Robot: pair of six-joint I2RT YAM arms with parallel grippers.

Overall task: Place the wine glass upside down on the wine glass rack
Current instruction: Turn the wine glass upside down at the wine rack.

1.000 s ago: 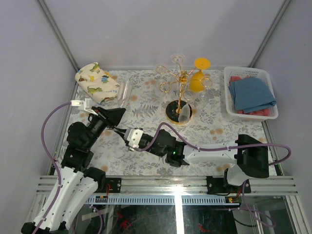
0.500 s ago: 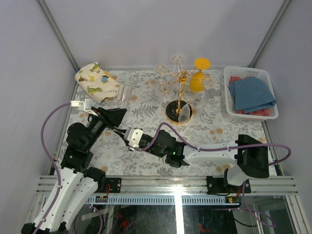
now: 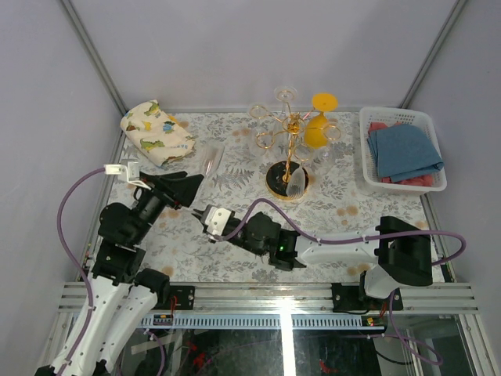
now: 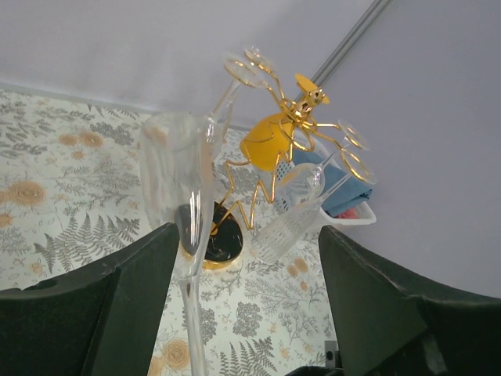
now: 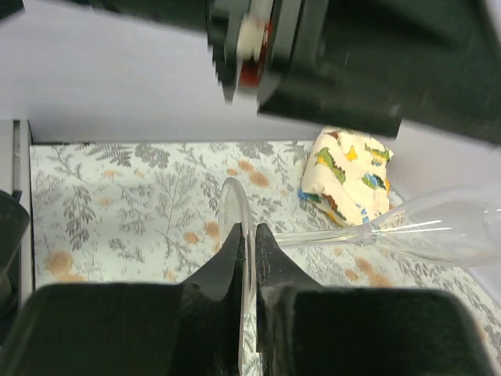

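Only the right wrist view shows my right pincer [image 5: 249,235] clenched on the glass [image 5: 446,227] by its foot. My left pincer [image 4: 246,235] is open, and the stem runs bowl-first toward the tabletop's [image 3: 352,200] far edge.

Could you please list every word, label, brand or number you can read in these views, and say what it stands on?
No readable text in any view.
Folded cloth: dinosaur pictures only, no words.
Tablecloth: fern and flower print only.
White connector near the cloth: too small to tell whether it bears print.

Rack [image 3: 291,125] between cloth bundle [image 3: 155,131] and basket [image 3: 365,145]
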